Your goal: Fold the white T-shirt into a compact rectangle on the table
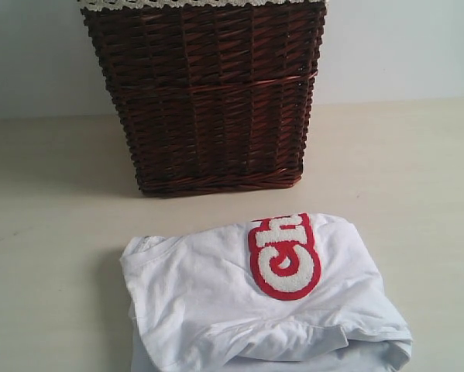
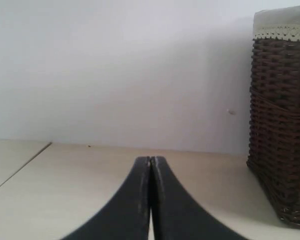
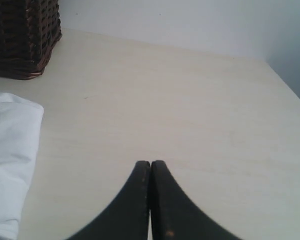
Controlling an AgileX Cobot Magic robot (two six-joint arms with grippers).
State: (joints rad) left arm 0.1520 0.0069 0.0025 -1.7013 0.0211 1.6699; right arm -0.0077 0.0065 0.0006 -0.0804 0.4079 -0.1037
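Observation:
The white T-shirt lies folded into a rough rectangle on the pale table, near the front edge of the exterior view, with part of its red-outlined lettering facing up. One edge of the T-shirt also shows in the right wrist view. My left gripper is shut with nothing between its fingers, above bare table. My right gripper is shut and empty too, a short way off to the side of the shirt. Neither gripper appears in the exterior view.
A dark brown wicker basket with a lace-trimmed lining stands behind the shirt; the basket also shows in the left wrist view and the basket in the right wrist view. A pale wall rises behind the table.

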